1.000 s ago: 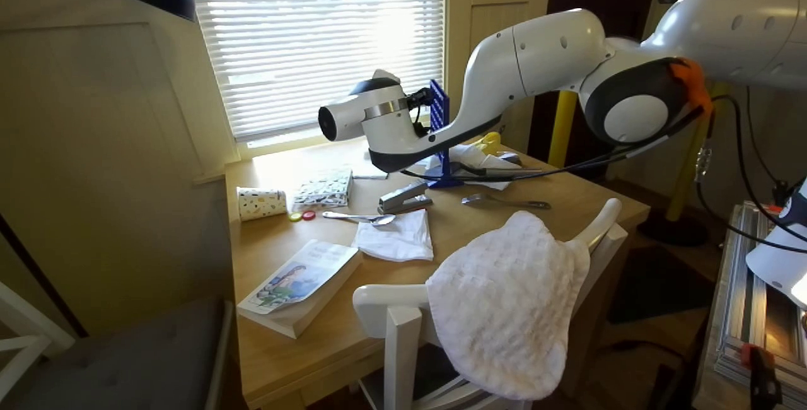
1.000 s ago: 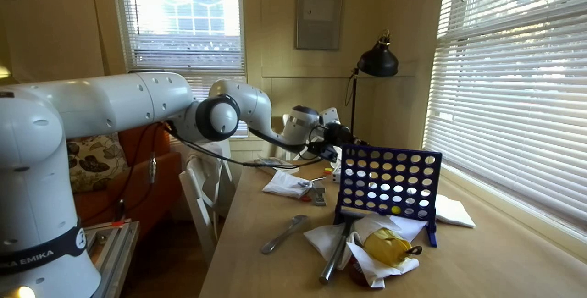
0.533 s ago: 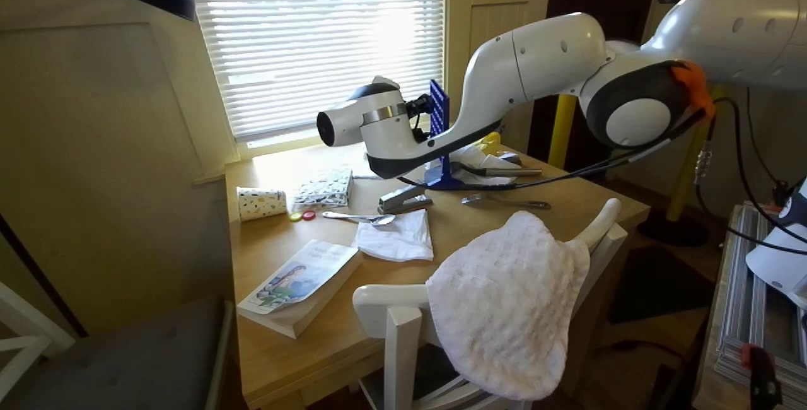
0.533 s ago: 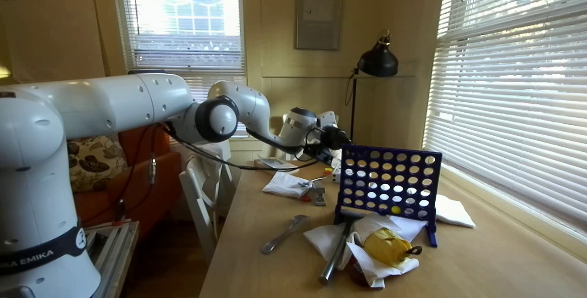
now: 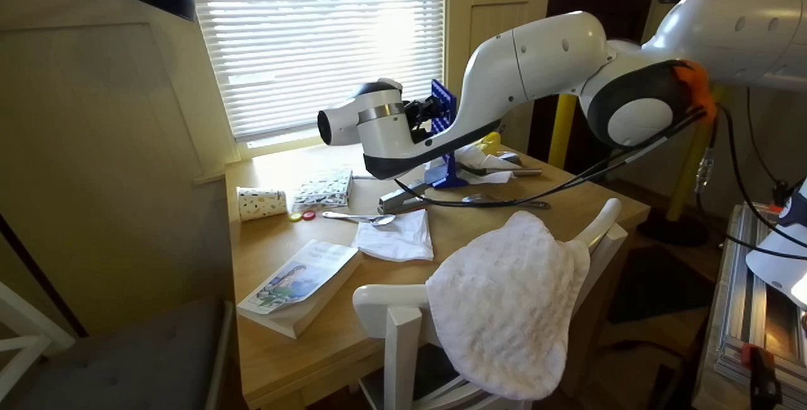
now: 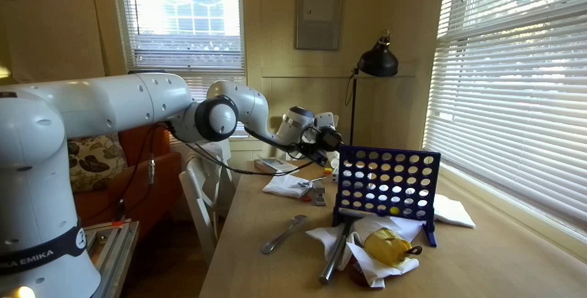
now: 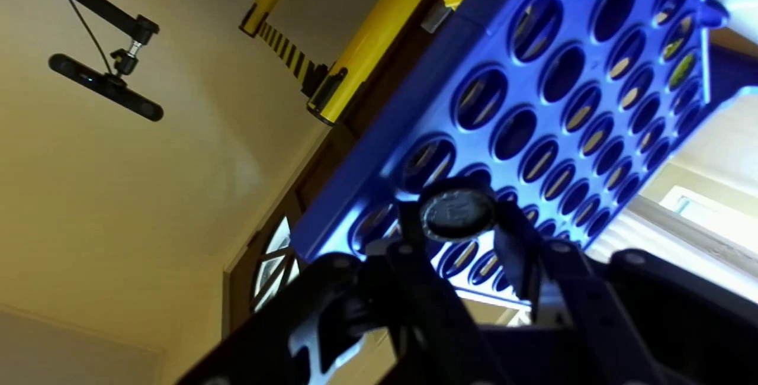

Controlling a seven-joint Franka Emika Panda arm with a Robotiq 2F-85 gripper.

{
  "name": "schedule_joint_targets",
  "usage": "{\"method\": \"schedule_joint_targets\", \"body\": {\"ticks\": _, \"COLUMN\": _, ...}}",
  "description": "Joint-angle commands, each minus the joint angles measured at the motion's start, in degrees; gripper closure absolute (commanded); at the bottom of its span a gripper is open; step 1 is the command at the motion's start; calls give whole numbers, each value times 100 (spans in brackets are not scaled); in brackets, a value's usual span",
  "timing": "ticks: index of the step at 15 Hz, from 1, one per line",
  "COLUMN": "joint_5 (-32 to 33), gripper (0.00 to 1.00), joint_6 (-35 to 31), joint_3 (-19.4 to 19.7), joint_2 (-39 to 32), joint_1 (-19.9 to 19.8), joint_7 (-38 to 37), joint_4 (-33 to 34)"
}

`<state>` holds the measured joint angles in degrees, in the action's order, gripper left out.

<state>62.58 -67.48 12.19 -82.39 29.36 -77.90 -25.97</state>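
Note:
In the wrist view my gripper (image 7: 457, 219) is shut on a small round disc (image 7: 455, 212), its fingertips on either side. The disc looks dark against the light, and its colour cannot be told. Just beyond it is a blue upright game board (image 7: 524, 84) with rows of round holes; whether disc and board touch is unclear. One yellow disc (image 6: 394, 210) sits in the bottom row. In an exterior view the gripper (image 6: 334, 142) is at the board's upper corner (image 6: 343, 149). In another picture from outside, the gripper (image 5: 435, 107) overlaps the board (image 5: 449, 98).
Crumpled paper with a yellow bundle (image 6: 387, 247) and a long-handled tool (image 6: 337, 254) lies by the board's foot. A fork (image 6: 284, 234), stapler (image 5: 397, 199), spoon (image 5: 356, 216), napkin (image 5: 397, 240), book (image 5: 299, 287), cup (image 5: 261, 202) and loose discs share the table. A towel-draped chair (image 5: 504, 309) stands close.
The wrist has drawn back a little and turned, and its cable hangs lower. Between half a second ago and now the blue board has shifted and turned slightly. The grip looks unaltered.

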Motion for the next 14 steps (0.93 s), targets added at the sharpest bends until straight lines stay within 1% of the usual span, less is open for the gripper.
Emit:
{"method": "schedule_joint_targets", "body": {"ticks": 1, "joint_5": -324, "gripper": 90, "joint_6": 473, "joint_3": 1, "joint_2": 52, "joint_1": -20, "joint_7": 54, "joint_4": 64}}
{"method": "schedule_joint_targets", "body": {"ticks": 4, "joint_5": -428, "gripper": 90, "joint_6": 740, "joint_3": 11, "joint_2": 63, "joint_1": -22, "joint_7": 31, "joint_4": 68}}
{"method": "schedule_joint_targets", "body": {"ticks": 9, "joint_5": -743, "gripper": 90, "joint_6": 1441, "joint_3": -7, "joint_2": 89, "joint_1": -96, "joint_7": -116, "joint_4": 55}}
{"method": "schedule_joint_targets", "body": {"ticks": 14, "joint_5": -1239, "gripper": 90, "joint_6": 2028, "joint_3": -33, "joint_2": 117, "joint_1": -196, "joint_7": -486, "joint_4": 58}}
